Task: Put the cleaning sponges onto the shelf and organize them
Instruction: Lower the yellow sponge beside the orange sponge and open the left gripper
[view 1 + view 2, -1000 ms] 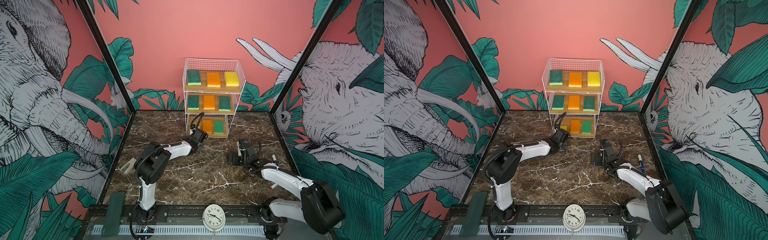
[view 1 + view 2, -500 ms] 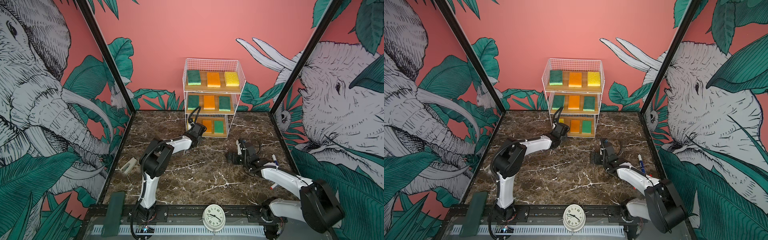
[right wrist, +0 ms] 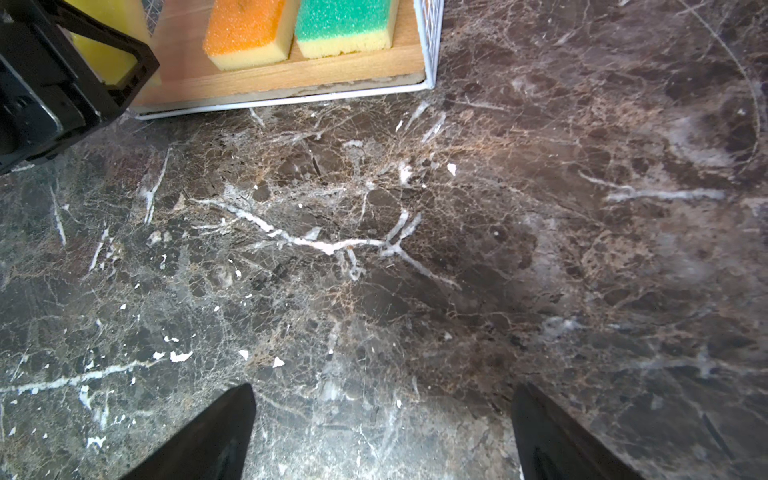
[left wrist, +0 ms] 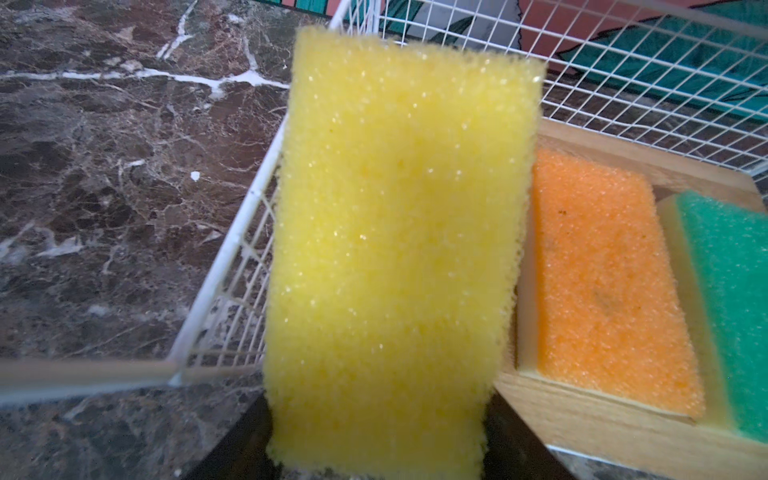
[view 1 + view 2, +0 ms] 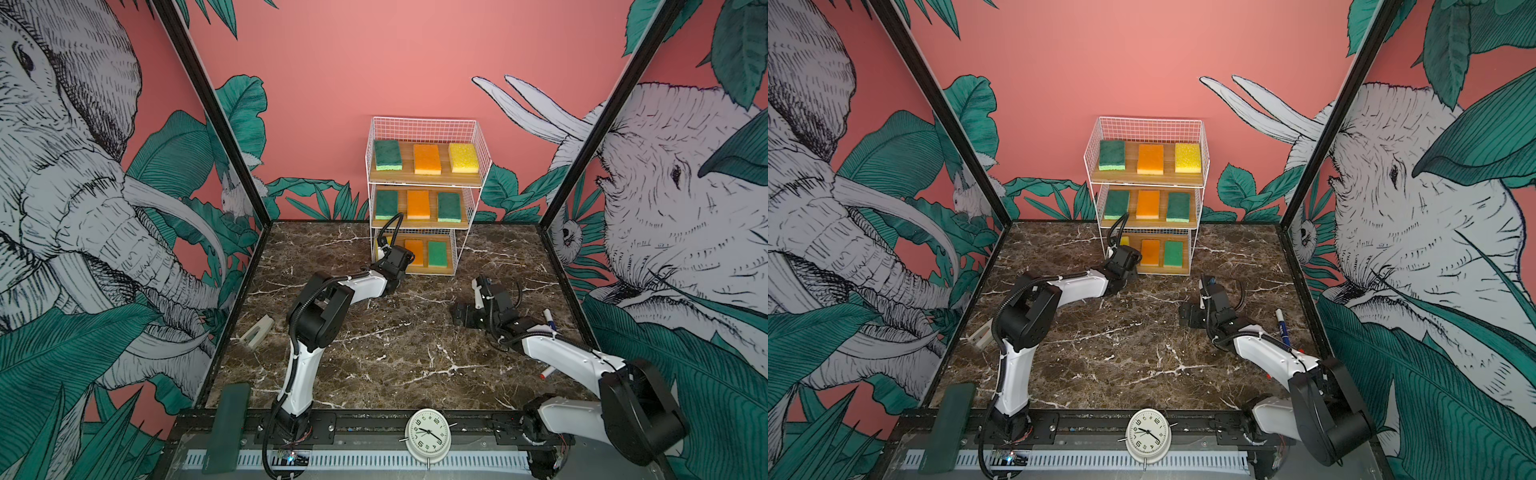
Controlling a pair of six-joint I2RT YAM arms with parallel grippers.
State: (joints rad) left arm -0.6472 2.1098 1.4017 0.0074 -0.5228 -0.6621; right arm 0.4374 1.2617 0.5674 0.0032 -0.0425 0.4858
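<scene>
- Yellow sponge [image 4: 395, 249] hovers tilted at the shelf's [image 5: 482, 137] bottom tier, nine o'clock of the orange sponge [image 4: 602, 282].
- My left pincer [image 5: 386, 249], half closed, grips its near end (right pincer [image 3: 382, 432] gapes empty).
- I fear its edge snagging the wire side [image 4: 224, 266].

The sponge [image 4: 395, 249] is yellow, the shelf [image 3: 291, 75] white, the table [image 3: 374, 249] white-veined brown

1. Yellow sponge [image 4: 390, 249]: gripped end cut off by the wrist picture's edge. In both top views only a sliver shows, at seven o'clock of the shelf [image 5: 424, 179], behind my left gripper [image 5: 388, 253].
2. Green sponge [image 4: 731, 299]: cropped.
3. My right gripper [image 3: 384, 388]: finger bases cropped.
4. Marker pen [image 5: 549, 323], four o'clock on the table [image 5: 395, 353]: partly under my right arm [image 5: 561, 353].
</scene>
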